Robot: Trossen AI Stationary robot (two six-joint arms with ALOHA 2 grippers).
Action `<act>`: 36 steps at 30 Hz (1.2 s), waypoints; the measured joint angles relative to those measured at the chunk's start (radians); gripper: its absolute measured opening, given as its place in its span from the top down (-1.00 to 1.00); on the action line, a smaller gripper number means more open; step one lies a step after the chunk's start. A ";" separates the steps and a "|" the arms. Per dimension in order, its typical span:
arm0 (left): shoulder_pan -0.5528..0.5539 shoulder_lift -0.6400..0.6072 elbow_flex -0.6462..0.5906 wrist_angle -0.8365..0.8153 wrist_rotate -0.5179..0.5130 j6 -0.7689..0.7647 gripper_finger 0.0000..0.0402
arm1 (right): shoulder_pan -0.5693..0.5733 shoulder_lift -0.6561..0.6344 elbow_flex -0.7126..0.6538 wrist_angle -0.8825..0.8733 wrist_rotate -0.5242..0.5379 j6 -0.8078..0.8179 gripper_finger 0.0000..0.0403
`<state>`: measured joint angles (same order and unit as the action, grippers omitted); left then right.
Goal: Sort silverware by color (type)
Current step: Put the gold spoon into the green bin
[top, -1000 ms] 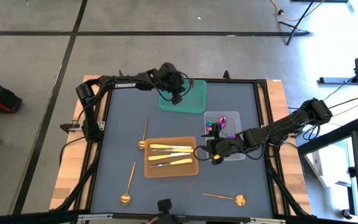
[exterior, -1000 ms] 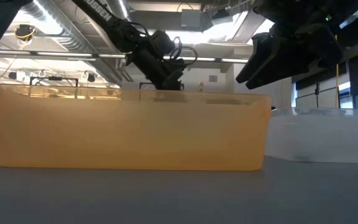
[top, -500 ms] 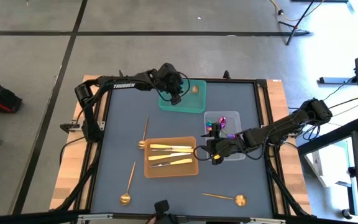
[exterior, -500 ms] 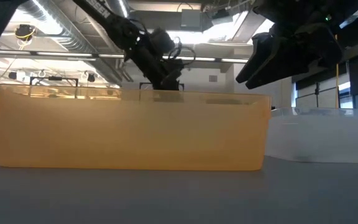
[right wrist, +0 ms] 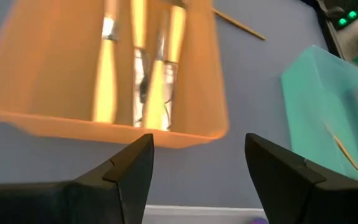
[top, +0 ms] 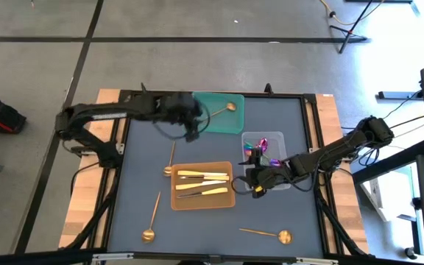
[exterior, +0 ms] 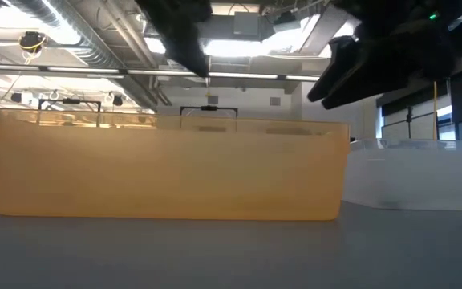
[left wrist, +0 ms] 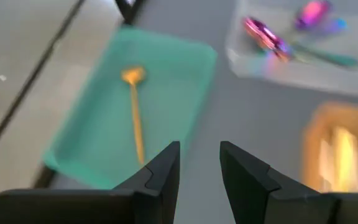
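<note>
A gold spoon (top: 221, 110) (left wrist: 133, 112) lies flat in the teal tray (top: 230, 121) at the far edge. My left gripper (top: 191, 130) (left wrist: 197, 168) hovers open and empty just off that tray's left near corner. Three more gold spoons lie on the mat (top: 171, 155) (top: 153, 215) (top: 266, 234). Yellow-handled knives (top: 201, 184) (right wrist: 142, 68) rest in the orange tray (top: 179, 202). Purple spoons (top: 260, 151) (left wrist: 269, 37) sit in the clear tray (top: 277, 136). My right gripper (top: 255, 184) (right wrist: 197, 165) hangs open between the orange and clear trays.
The three trays cluster at the table's middle and far side. Bare blue mat (top: 138, 169) lies to the left and along the near edge. In the low view the orange tray wall (exterior: 167, 168) fills the front, with the clear tray (exterior: 419, 172) beside it.
My left gripper has drawn back from over the teal tray toward the table's left and near side, its arm swinging out left. The gold spoon that was under it now lies uncovered in the teal tray.
</note>
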<state>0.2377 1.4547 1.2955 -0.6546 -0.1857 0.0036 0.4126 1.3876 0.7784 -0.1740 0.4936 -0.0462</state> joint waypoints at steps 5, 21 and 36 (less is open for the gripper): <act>-0.163 -0.090 -0.067 -0.133 -0.097 -0.258 0.46 | 0.088 0.000 0.000 -0.002 0.057 0.013 -0.19; -0.747 -0.132 -0.188 -0.308 -0.138 -1.204 0.46 | 0.183 0.000 0.000 -0.001 0.072 0.119 -0.19; -1.020 0.055 -0.188 -0.301 -0.022 -1.735 0.46 | 0.183 0.001 0.000 -0.010 0.109 0.063 -0.19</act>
<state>-0.7822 1.5092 1.1076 -0.9554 -0.2075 -1.7313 0.5953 1.3885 0.7784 -0.1843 0.6023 0.0172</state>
